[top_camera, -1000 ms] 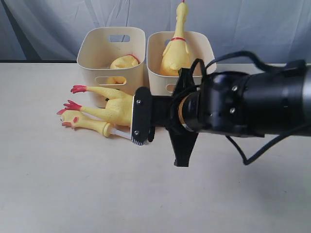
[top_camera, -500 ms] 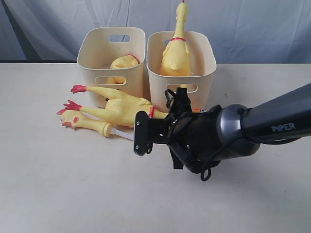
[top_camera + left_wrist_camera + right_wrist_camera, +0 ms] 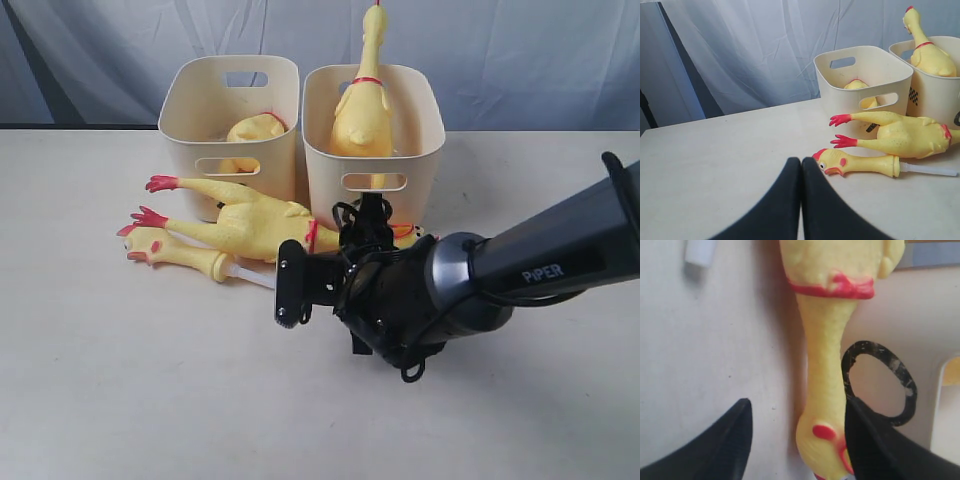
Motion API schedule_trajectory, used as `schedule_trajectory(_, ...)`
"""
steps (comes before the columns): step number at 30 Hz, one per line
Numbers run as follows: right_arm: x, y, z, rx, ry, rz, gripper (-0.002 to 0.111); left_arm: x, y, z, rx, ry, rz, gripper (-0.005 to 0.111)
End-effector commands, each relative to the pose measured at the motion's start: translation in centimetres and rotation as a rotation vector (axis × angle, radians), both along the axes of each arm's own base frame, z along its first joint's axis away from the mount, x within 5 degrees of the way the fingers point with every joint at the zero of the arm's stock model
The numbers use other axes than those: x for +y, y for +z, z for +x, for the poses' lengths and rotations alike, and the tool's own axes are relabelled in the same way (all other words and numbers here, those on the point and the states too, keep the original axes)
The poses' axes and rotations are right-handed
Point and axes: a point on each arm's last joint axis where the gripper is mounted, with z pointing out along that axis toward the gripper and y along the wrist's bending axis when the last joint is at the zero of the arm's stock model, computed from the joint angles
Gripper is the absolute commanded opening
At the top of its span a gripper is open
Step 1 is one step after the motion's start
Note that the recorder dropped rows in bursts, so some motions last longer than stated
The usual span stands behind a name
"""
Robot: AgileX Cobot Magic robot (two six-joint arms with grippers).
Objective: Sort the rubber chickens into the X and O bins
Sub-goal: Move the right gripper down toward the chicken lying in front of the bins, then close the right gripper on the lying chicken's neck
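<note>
A whole rubber chicken (image 3: 250, 222) lies on the table in front of the two cream bins. Its neck and head (image 3: 825, 390) run between the fingers of my right gripper (image 3: 800, 440), which is open; the head rests against one finger (image 3: 870, 440). In the exterior view the right arm (image 3: 450, 290) hangs low over that neck. A head-and-neck piece with a white tube (image 3: 180, 255) lies nearer. The left bin (image 3: 232, 80) holds a yellow body (image 3: 255, 130). An upright chicken (image 3: 362, 105) stands in the right bin (image 3: 420, 150), marked with a black O (image 3: 880, 382). My left gripper (image 3: 801, 162) is shut, empty, high above the table.
A pale curtain (image 3: 500, 50) hangs behind the bins. The tabletop (image 3: 150, 380) is a plain cream surface. Cables loop under the right wrist (image 3: 410, 365).
The right arm has dropped low over the lying chicken's neck and its jaws have gone from shut to open around it. The chickens and the left gripper have not moved.
</note>
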Motion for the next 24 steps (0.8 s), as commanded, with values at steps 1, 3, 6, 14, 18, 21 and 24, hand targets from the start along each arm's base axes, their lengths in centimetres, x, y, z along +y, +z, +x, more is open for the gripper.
schedule_trajectory(1,-0.1,-0.3,0.1,-0.017,-0.029,0.006,0.053,0.0,0.0,-0.1,0.0,0.003,-0.005,0.0)
schedule_trajectory(3,-0.1,-0.4,0.4,-0.035,-0.045,-0.001,0.053,0.0,0.0,-0.1,0.0,0.003,-0.005,0.0)
schedule_trajectory(6,0.2,-0.7,0.8,-0.043,-0.051,-0.007,0.053,0.0,0.0,-0.1,0.0,0.003,-0.005,0.0)
schedule_trajectory(14,1.0,-0.7,1.6,-0.07,-0.061,0.003,0.053,0.0,0.0,-0.1,0.0,0.003,-0.003,0.0)
schedule_trajectory(18,1.2,-0.9,1.9,-0.081,-0.07,-0.001,0.053,0.0,0.0,-0.1,0.0,0.003,-0.003,0.0)
schedule_trajectory(21,1.0,-1.7,1.9,-0.089,-0.086,-0.032,0.053,0.0,0.0,-0.1,0.0,0.003,-0.003,0.0)
schedule_trajectory(24,0.8,-2.2,1.9,-0.092,-0.094,-0.051,0.053,0.0,0.0,-0.1,0.0,0.003,-0.003,0.0)
